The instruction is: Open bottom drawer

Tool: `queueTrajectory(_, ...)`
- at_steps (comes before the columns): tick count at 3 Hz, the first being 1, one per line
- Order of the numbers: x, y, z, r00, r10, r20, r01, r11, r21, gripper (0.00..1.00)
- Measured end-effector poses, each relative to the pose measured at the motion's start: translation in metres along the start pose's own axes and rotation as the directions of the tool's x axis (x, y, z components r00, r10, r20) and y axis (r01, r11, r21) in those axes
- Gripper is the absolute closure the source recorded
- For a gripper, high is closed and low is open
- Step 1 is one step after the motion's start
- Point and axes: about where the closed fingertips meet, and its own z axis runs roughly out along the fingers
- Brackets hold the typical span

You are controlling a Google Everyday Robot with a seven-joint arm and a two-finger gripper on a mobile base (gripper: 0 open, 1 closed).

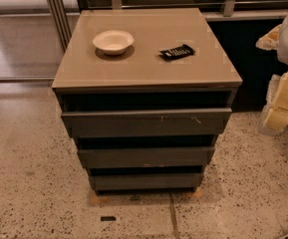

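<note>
A dark grey cabinet with three handleless drawer fronts stands in the middle of the camera view. The bottom drawer point(146, 181) is the narrowest and lowest front, plain and unmarked, just above the floor, with a dark gap above it. Above it are the mid-sized front point(146, 157) with a white speck and the widest front point(146, 122) with pale scratches. My gripper point(279, 106), pale yellow below a white arm part, is at the right edge of the view. It is well to the right of the cabinet, higher than the top front, and touches nothing.
A white bowl point(113, 41) and a flat black object point(177, 52) lie on the cabinet's tan top point(148, 71). Speckled floor point(29, 183) surrounds the cabinet. A small dark scrap point(108, 218) lies on the floor in front. Metal frame legs point(59, 9) stand behind.
</note>
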Motion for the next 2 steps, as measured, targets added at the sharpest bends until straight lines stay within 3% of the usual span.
queueTrajectory(1, -0.002, -0.001, 0.001, 1.0, -0.002, 0.005, 0.002, 0.9999, 0.013, 0.0)
queueTrajectory(2, -0.005, 0.011, 0.026, 0.999, -0.007, 0.044, 0.007, 0.9999, 0.013, 0.0)
